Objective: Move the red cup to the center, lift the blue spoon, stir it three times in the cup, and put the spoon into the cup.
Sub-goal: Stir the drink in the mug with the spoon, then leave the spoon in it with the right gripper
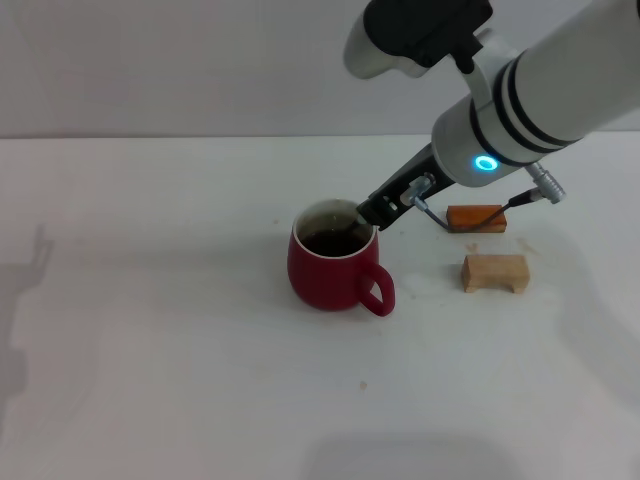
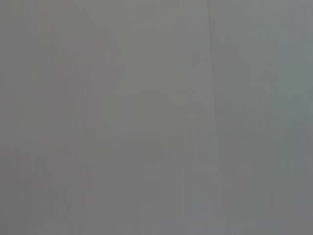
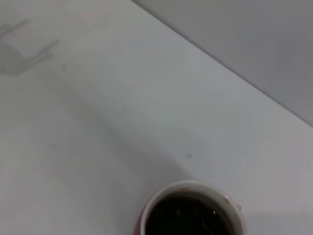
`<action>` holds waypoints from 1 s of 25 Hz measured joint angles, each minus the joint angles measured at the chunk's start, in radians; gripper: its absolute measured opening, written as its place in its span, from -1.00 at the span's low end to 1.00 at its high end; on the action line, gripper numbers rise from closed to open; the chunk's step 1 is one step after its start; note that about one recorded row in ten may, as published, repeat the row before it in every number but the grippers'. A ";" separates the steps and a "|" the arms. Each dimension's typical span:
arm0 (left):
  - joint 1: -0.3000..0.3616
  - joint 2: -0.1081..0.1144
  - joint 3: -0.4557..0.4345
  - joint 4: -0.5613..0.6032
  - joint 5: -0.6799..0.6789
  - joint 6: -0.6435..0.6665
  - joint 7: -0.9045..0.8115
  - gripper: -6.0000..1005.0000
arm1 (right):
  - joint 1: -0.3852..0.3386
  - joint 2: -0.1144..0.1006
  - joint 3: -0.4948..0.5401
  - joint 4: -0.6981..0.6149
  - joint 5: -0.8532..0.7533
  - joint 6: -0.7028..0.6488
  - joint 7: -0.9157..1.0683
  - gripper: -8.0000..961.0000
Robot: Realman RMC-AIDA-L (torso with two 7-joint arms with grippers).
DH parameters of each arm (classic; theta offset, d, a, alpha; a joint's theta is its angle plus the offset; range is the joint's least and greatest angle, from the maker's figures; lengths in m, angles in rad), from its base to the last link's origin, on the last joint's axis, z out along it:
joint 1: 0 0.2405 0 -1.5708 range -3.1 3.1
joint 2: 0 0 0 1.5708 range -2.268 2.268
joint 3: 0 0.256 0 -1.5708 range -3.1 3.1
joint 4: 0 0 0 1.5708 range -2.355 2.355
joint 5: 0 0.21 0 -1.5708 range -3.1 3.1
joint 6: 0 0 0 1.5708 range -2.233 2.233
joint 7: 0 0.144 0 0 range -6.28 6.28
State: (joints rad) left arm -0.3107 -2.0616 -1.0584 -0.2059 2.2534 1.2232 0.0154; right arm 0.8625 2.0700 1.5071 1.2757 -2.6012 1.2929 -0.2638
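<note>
The red cup (image 1: 335, 275) stands near the middle of the white table (image 1: 150, 350), handle toward the front right, with dark liquid inside. My right gripper (image 1: 372, 212) reaches down from the upper right and sits at the cup's back-right rim, just over the liquid. The right wrist view looks down on the cup (image 3: 190, 213) and its dark liquid from close above. The blue spoon is in my right gripper, its end in the cup. My left gripper is out of view; the left wrist view shows only a plain grey surface.
An orange-brown block (image 1: 476, 217) lies right of the cup, partly behind the right arm's cable. A tan wooden block (image 1: 495, 272) sits just in front of it. The table's far edge meets a grey wall.
</note>
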 joint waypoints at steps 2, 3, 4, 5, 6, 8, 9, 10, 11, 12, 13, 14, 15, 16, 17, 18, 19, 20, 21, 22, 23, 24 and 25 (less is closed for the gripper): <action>-0.001 0.000 0.000 0.000 0.000 -0.001 0.000 0.70 | -0.005 0.000 0.002 0.005 -0.003 0.013 0.000 -0.72; -0.001 0.000 0.000 0.000 0.000 -0.001 0.000 0.70 | -0.005 0.000 0.002 0.005 -0.003 0.013 0.000 -0.72; -0.001 0.000 0.000 0.000 0.000 -0.001 0.000 0.70 | -0.006 0.000 0.002 0.006 -0.002 0.019 0.000 -0.72; -0.001 0.000 0.000 0.000 0.000 -0.001 0.000 0.70 | -0.008 -0.001 0.002 0.007 -0.001 0.023 0.000 -0.72; -0.001 0.000 0.000 0.000 0.000 -0.001 0.000 0.70 | -0.009 -0.001 0.002 0.010 0.005 0.030 0.000 -0.72; -0.001 0.000 0.000 0.000 0.000 -0.001 0.000 0.70 | -0.010 0.000 -0.003 0.013 0.010 0.035 0.000 -0.72; -0.001 0.000 0.000 0.000 0.000 -0.001 0.000 0.70 | -0.010 0.000 -0.003 0.013 0.010 0.035 0.000 -0.72; -0.001 0.000 0.000 0.000 0.000 -0.001 0.000 0.70 | -0.010 0.001 -0.006 0.014 0.013 0.037 0.000 -0.72; -0.001 0.000 0.000 0.000 0.000 -0.001 0.000 0.70 | -0.010 0.002 -0.009 0.016 0.017 0.038 0.000 -0.72; 0.000 0.000 0.000 0.000 0.000 -0.001 0.000 0.70 | -0.010 0.003 -0.015 0.019 0.036 0.039 0.000 -0.72; 0.000 0.000 0.000 0.000 0.000 -0.001 0.000 0.70 | -0.010 0.003 -0.015 0.019 0.036 0.039 0.000 -0.72; 0.001 0.000 0.000 0.000 0.000 -0.001 0.000 0.70 | -0.010 0.003 -0.017 0.020 0.049 0.039 0.000 -0.72; 0.002 0.000 0.000 0.000 0.000 0.000 0.000 0.70 | -0.009 0.003 -0.019 0.020 0.061 0.037 0.000 -0.72; 0.003 0.000 0.001 0.000 0.000 0.000 0.000 0.70 | -0.008 0.003 -0.020 0.020 0.069 0.035 0.000 -0.71; 0.005 0.000 0.002 0.000 0.001 0.001 0.000 0.70 | -0.003 0.003 -0.024 0.020 0.075 0.030 0.000 -0.71; 0.005 0.000 0.002 0.000 0.001 0.001 0.000 0.70 | -0.003 0.003 -0.024 0.020 0.075 0.030 0.000 -0.71; 0.006 0.000 0.002 0.000 0.001 0.002 0.000 0.70 | -0.001 0.004 -0.026 0.020 0.076 0.025 0.000 -0.71; 0.007 0.000 0.002 -0.001 0.001 0.002 0.000 0.70 | 0.001 0.004 -0.026 0.017 0.076 0.018 0.000 -0.71; 0.008 0.000 0.003 -0.001 0.001 0.003 0.000 0.70 | 0.002 0.004 -0.027 0.013 0.076 0.009 0.000 -0.71; 0.009 0.000 0.003 -0.001 0.001 0.005 0.000 0.70 | 0.004 0.004 -0.026 0.005 0.074 -0.009 0.000 -0.71; 0.009 0.000 0.003 -0.001 0.001 0.005 0.000 0.70 | 0.004 0.004 -0.026 0.005 0.074 -0.009 0.000 -0.71; 0.010 0.000 0.004 -0.001 0.001 0.005 0.000 0.70 | 0.004 0.004 -0.025 0.001 0.071 -0.019 0.000 -0.71; 0.011 0.000 0.006 -0.001 0.002 0.005 -0.001 0.70 | 0.005 0.002 -0.019 -0.006 0.064 -0.030 0.000 -0.71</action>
State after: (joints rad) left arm -0.2995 -2.0617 -1.0528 -0.2071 2.2550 1.2285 0.0143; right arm 0.8679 2.0723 1.4877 1.2699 -2.5372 1.2634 -0.2641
